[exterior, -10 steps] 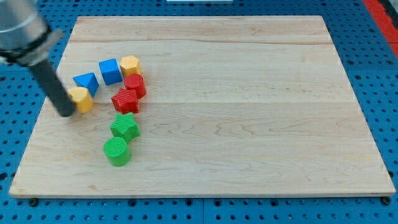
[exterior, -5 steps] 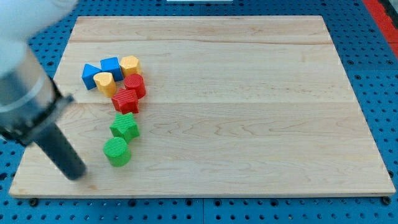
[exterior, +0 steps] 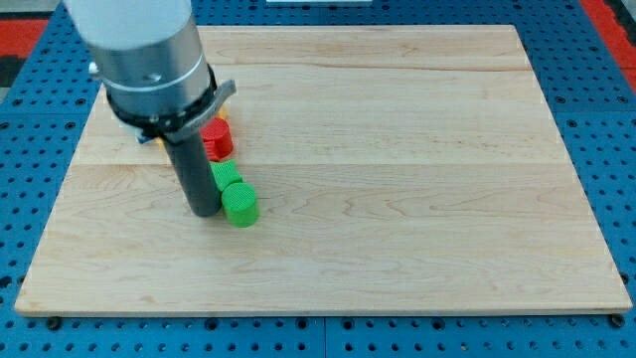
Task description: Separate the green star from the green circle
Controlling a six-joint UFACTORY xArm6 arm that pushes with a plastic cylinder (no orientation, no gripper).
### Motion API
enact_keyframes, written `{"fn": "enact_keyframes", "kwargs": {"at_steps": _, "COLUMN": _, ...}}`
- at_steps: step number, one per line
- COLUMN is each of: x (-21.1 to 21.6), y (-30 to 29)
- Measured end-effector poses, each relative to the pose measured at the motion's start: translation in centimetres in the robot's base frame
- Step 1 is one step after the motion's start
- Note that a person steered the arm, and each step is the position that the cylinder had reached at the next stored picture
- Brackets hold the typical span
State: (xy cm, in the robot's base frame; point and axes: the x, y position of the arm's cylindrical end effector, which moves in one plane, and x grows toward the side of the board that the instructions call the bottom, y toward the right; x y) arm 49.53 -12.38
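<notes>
While pressed at board level, my tip (exterior: 206, 211): touching green circle (exterior: 239, 204), on its left.
Green star (exterior: 227, 175): mostly hidden behind rod, touching circle's top.
Red blocks (exterior: 218, 138): just above.
Gripper: none fitted, bare rod.

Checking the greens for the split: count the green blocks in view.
2: the green circle just right of my tip, and the green star partly behind the rod. The arm may hide others.

We note a pale wooden board (exterior: 397, 199) lying on a blue pegboard surface (exterior: 611, 119) (regular holes throughout); red patches show at the view's top corners, under even lighting.
</notes>
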Motion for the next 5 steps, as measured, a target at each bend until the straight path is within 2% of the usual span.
{"fn": "enact_keyframes", "kwargs": {"at_steps": 2, "x": -5.2, "y": 0.3}}
{"fn": "enact_keyframes", "kwargs": {"at_steps": 4, "x": -0.8, "y": 0.0}}
{"fn": "enact_keyframes", "kwargs": {"at_steps": 5, "x": -0.5, "y": -2.4}}
